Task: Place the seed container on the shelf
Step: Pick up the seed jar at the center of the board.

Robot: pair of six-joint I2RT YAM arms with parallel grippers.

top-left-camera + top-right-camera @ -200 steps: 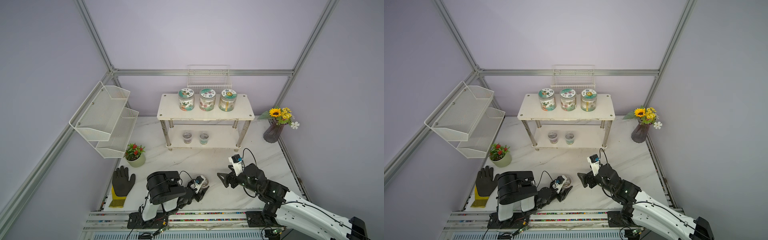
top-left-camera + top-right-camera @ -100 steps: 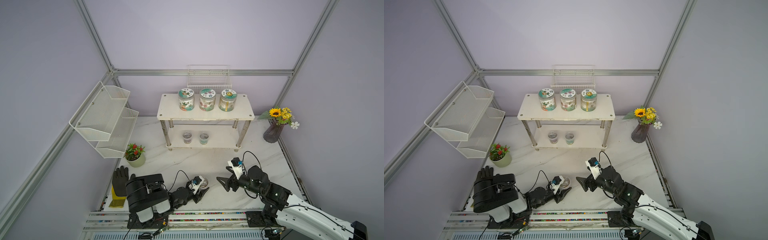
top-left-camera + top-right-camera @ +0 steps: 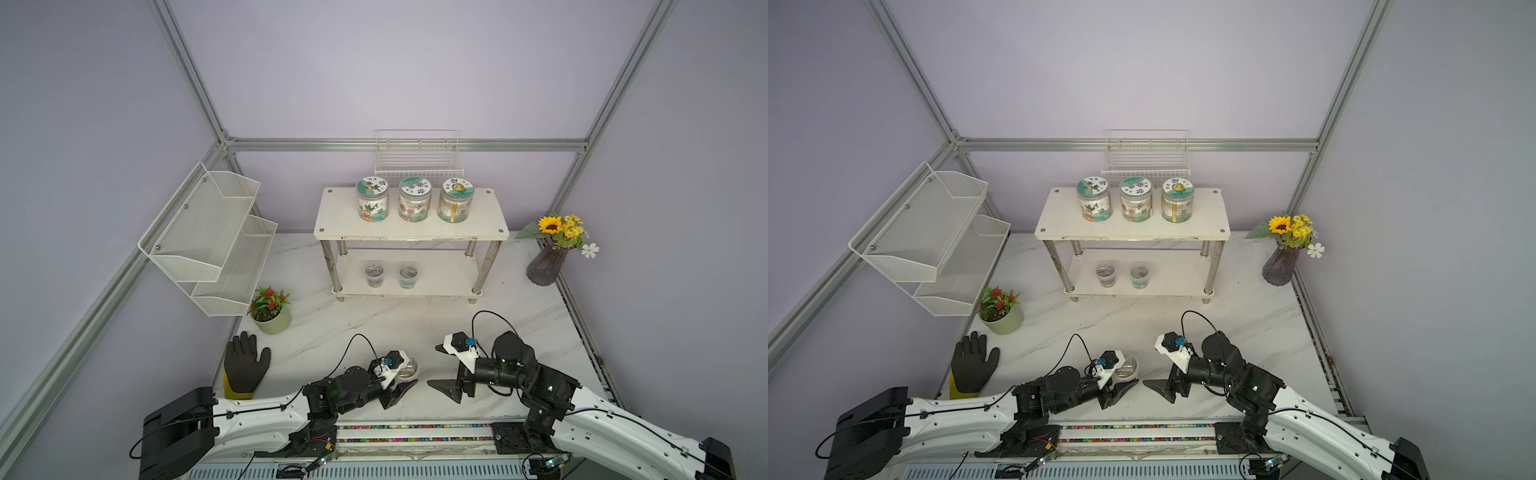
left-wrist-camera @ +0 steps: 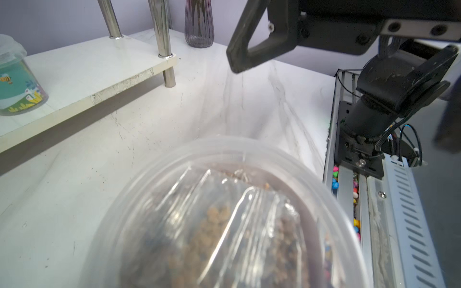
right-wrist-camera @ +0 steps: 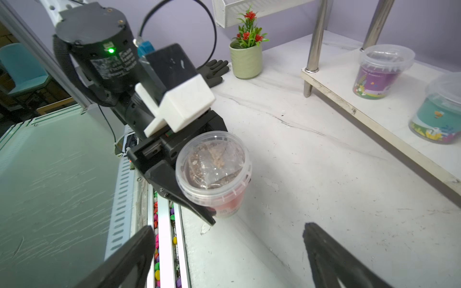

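Note:
The seed container (image 5: 214, 169), a clear lidded tub with a red label, sits low over the marble table near its front edge, slightly tilted. My left gripper (image 3: 405, 377) is shut on the tub's sides, also seen in a top view (image 3: 1127, 378). In the left wrist view the container (image 4: 224, 212) hides the jaws. Just right of it, my right gripper (image 5: 227, 239) faces the container (image 3: 407, 366), open and empty, its fingers apart from it. The shelf (image 3: 340, 220) stands at the back with three jars on top and two tubs on its lower board (image 5: 349, 99).
A white mesh rack (image 3: 208, 232) hangs on the left wall and a wire basket (image 3: 417, 158) on the back wall. A potted plant (image 3: 270, 309) and a black glove (image 3: 245, 365) lie left. A vase of flowers (image 3: 546, 266) stands right. A rail of coloured pebbles (image 5: 159, 249) runs along the front edge.
My left arm has dropped from a folded, upright pose to stretch out low, with the container staying at nearly the same spot. The right jaws have spread wider.

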